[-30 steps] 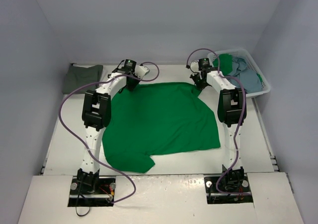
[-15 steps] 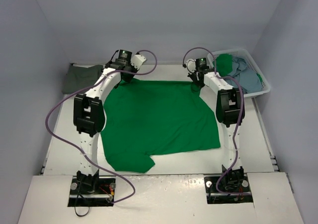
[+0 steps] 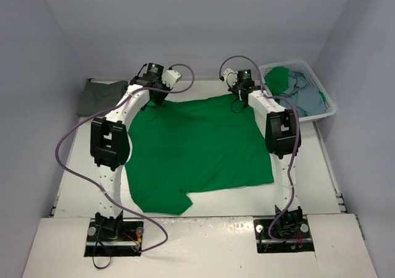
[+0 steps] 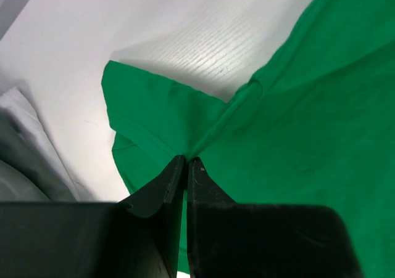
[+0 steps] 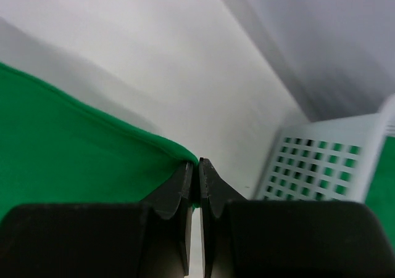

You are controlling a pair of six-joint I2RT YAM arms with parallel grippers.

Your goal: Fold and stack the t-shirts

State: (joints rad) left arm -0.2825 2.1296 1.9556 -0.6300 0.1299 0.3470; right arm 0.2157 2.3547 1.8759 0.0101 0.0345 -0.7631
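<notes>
Up top in the overhead view, the green shirt [image 3: 197, 148] lies spread on the table [image 3: 80, 185], pinched at both far corners. I'd pull both corners evenly and taut so it flattens before folding.

Left wrist view: left gripper [image 4: 186, 162] is clamped on the seam by the sleeve.

Right wrist view: right gripper [image 5: 198, 164] is closed on the shirt's edge, with the basket [image 5: 321, 161] nearby.

Pale grey walls [image 3: 185, 25] enclose a white table [image 3: 228, 202] under even light
</notes>
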